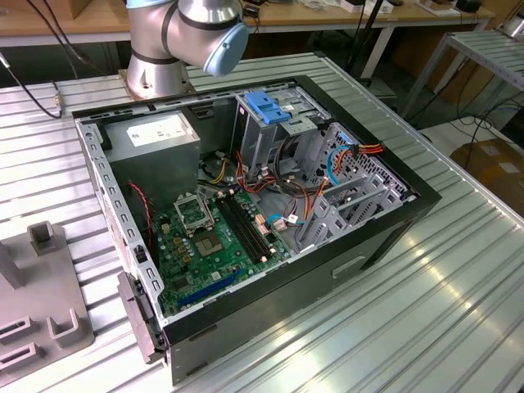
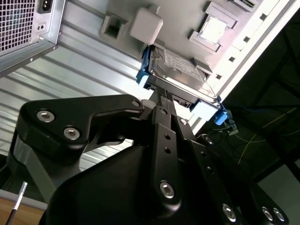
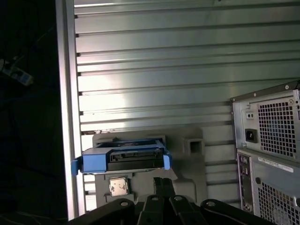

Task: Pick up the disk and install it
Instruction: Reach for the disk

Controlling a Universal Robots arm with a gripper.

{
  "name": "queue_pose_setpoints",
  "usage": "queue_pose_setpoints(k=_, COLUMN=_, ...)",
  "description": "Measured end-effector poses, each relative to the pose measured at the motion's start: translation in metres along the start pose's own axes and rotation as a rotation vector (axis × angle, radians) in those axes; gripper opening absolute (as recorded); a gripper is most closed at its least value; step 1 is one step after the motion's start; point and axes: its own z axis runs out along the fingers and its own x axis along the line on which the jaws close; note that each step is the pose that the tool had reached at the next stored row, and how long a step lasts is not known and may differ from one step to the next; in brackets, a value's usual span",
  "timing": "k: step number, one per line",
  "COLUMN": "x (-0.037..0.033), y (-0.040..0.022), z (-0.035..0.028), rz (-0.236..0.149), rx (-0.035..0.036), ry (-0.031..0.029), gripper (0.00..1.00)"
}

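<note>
The disk (image 2: 183, 70), dark metal with a white label and bright blue side rails, rests on a grey fixture plate (image 2: 187, 14) near the edge of the slatted table. In the first wrist view the disk (image 3: 124, 159) shows its connector edge between the blue rails. My gripper (image 2: 161, 96) hovers close in front of the disk, its black fingers pressed together with nothing between them. In the first wrist view my gripper (image 3: 162, 180) is a short way off the disk's corner, apart from it.
An open computer case (image 1: 270, 205) lies on the table, with a metal drive cage (image 1: 262, 135) topped by a blue latch (image 1: 266, 106) and a grey power supply (image 1: 155, 135). The grey fixture (image 1: 49, 311) sits at the exterior view's left. A small chip (image 3: 117, 186) lies on the fixture.
</note>
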Motion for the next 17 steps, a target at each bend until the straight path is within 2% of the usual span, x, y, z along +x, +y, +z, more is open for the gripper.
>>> queue_pose_setpoints(k=6, x=0.0161, y=-0.0003, z=-0.0003, rz=0.000, rx=0.0001, ry=0.0001, gripper=0.10)
queue_pose_setpoints(k=7, x=0.0271, y=-0.0006, z=-0.0004, rz=0.000, rx=0.0000, ry=0.0000, gripper=0.10)
queue_pose_setpoints(k=11, x=0.0406, y=-0.0007, z=-0.0006, rz=0.000, rx=0.0000, ry=0.0000, gripper=0.10)
queue_pose_setpoints(k=13, x=0.0565, y=-0.0007, z=-0.0009, rz=0.000, rx=0.0000, ry=0.0000, gripper=0.10)
queue_pose_setpoints(k=14, x=0.0621, y=0.0007, z=-0.0009, rz=0.000, rx=0.0000, ry=0.0001, gripper=0.10)
queue_pose_setpoints(k=17, x=0.0626, y=0.0030, z=-0.0001, rz=0.000, rx=0.0010, ry=0.0021, gripper=0.10)
